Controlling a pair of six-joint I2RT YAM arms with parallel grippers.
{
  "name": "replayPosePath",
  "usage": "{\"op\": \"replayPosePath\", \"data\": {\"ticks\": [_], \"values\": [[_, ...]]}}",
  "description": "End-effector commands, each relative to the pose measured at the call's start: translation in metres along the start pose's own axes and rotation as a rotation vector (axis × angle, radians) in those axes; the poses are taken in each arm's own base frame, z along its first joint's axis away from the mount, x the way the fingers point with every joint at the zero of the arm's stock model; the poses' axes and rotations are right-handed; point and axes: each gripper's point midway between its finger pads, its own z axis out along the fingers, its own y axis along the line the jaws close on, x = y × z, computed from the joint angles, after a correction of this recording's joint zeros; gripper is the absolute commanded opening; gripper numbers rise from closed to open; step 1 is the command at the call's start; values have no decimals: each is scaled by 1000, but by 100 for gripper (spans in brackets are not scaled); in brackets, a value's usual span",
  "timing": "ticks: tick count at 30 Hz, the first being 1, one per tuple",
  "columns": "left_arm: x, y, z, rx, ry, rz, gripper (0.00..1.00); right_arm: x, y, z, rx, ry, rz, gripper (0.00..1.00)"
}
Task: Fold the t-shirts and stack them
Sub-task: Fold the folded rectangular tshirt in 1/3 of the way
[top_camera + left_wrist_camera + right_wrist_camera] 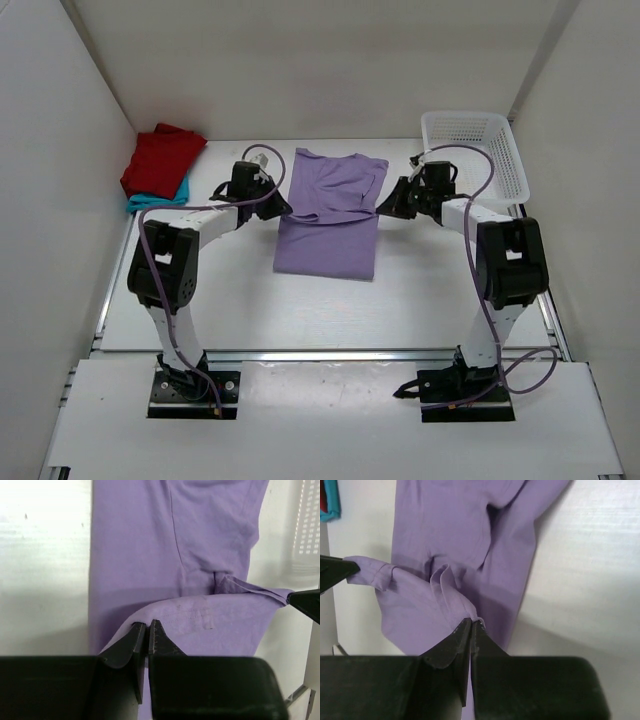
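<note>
— We have the lilac shirt (pixel 330 225) in the middle of the desk (pixel 430 300). The left claw (pixel 148 626) is clenched on one edge, the right claw (pixel 471 623) on the opposite edge.
— We're holding only thin hem. If we pull unevenly, one side could slip and skew our fold.
— The red shirt (pixel 162 158) sits on the teal shirt (pixel 150 200), far-left corner.

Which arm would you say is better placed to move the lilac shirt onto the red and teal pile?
Left, probably: the left gripper pinches the lilac shirt nearer the pile; the right gripper grips the edge toward the basket.
</note>
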Motion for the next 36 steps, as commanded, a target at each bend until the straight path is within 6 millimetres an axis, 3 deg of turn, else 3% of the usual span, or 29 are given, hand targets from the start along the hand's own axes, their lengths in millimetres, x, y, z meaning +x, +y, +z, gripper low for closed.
{"op": "replayPosePath", "data": {"ticks": [1,3,4,7,8,10,11,12,13,14,15,16,17,18,21,23,24,26,27,28,30,31,33,36], "values": [[-32,-7,10,35,-68,7,13,-30,-1,12,-4,-50,-59,0],[-35,-4,14,44,-58,-24,30,-23,-13,21,15,-13,-25,1],[-29,2,17,41,-45,-44,42,-27,-16,22,13,-20,-19,6],[-38,0,3,87,-90,-76,60,-36,-6,16,-5,-44,-36,20],[-48,-8,-7,107,-128,-67,60,-39,-6,14,1,-57,-30,25],[-44,-8,-23,106,-158,-61,57,-44,-2,3,22,-79,-47,34],[-48,-20,-35,130,-191,-46,51,-39,-4,0,53,-82,-50,41],[-41,-24,-44,148,-204,-39,46,-34,1,-6,63,-87,-55,42],[-17,-25,-42,149,-169,-30,44,-40,8,-14,69,-134,-72,42],[2,-35,-44,170,-147,-1,43,-30,8,-17,80,-152,-77,38],[8,-39,-45,170,-155,14,42,-11,11,-15,77,-132,-85,30],[28,-41,-41,172,-117,30,42,-11,18,-18,58,-157,-102,23],[47,-42,-34,172,-82,49,41,14,26,-13,26,-116,-112,20],[59,-35,-26,152,-49,43,40,36,30,-7,11,-62,-133,17],[82,-6,-17,118,38,-21,34,76,29,7,26,51,-169,10],[106,17,-20,71,68,-49,33,96,24,12,43,102,-164,3],[104,18,-23,71,47,-46,33,104,17,12,51,113,-150,2],[120,31,-37,64,39,-56,33,120,5,8,70,132,-123,0],[140,42,-42,45,72,-78,33,124,3,6,74,139,-123,0],[138,37,-47,70,54,-80,33,137,-5,3,93,165,-117,0],[163,44,-59,70,78,-103,33,148,-14,-3,120,180,-119,0],[169,34,-64,98,79,-86,33,155,-18,-8,128,187,-118,0],[185,33,-76,106,92,-76,33,162,-18,-18,120,180,-121,0],[178,29,-91,135,43,-87,43,169,-7,-29,84,172,-139,8]]}}
